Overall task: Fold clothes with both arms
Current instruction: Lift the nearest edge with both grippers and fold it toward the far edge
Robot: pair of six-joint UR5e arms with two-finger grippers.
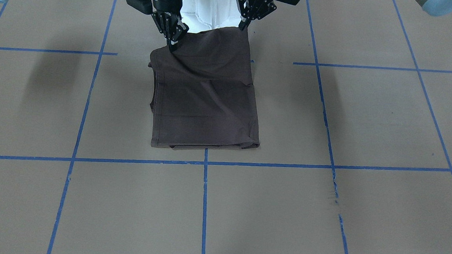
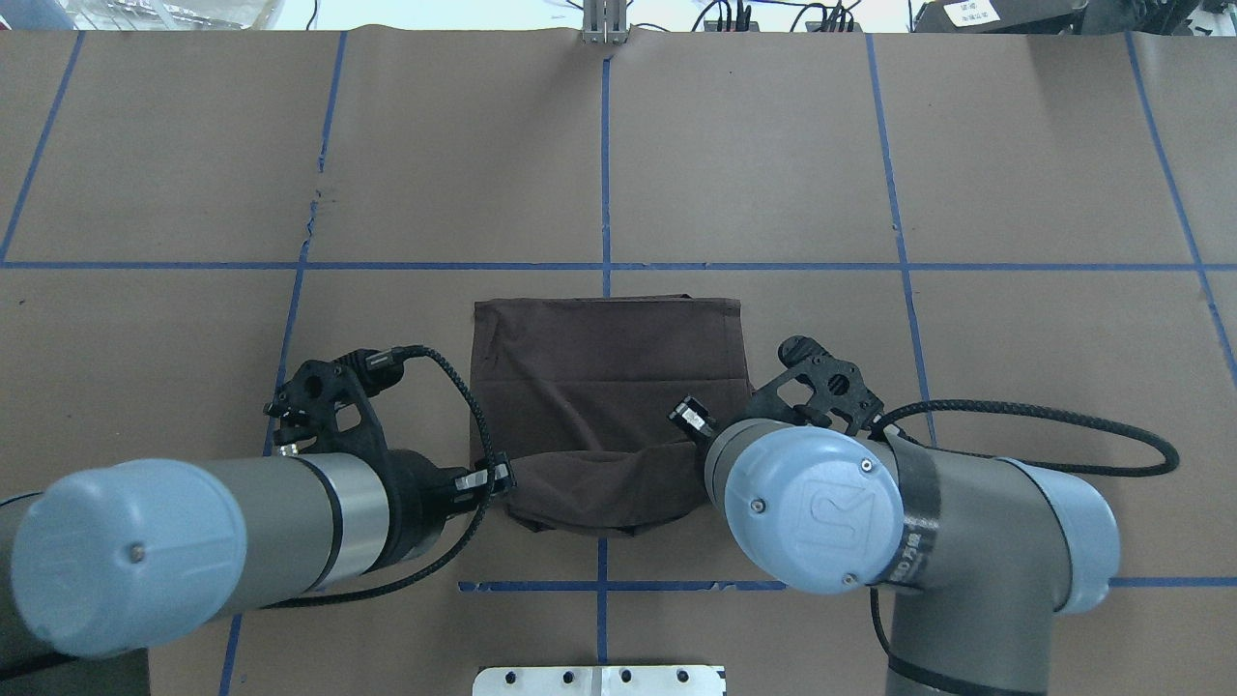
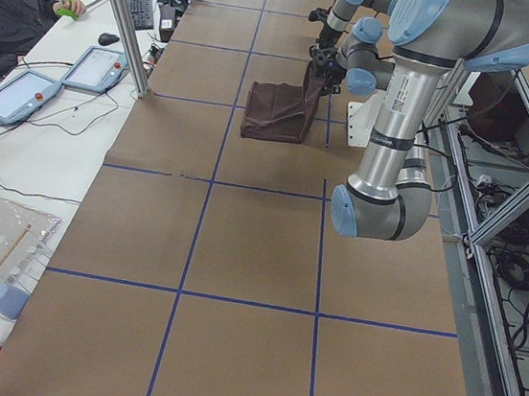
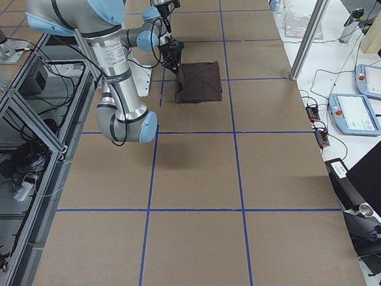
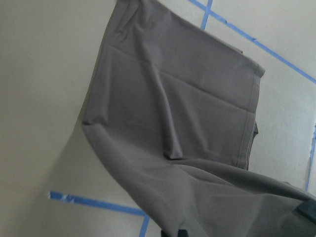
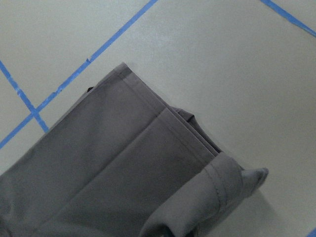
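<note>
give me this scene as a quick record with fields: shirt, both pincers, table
shirt: dark brown, folded into a rectangle, edge nearest the robot lifted, rest flat
left pincer: shut on one end of the lifted edge
right pincer: shut on the other end
table: brown cover, marked into squares by blue tape
fold: lifted edge not yet laid over

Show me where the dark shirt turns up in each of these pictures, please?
Front-facing: the shirt is upper centre.
Overhead: centre.
Exterior left: upper centre.
Exterior right: upper centre.
Left wrist: fills most of the frame.
Right wrist: lower left.
Shared landmark: the blue tape cross beside the shirt's edge farthest from the robot.
</note>
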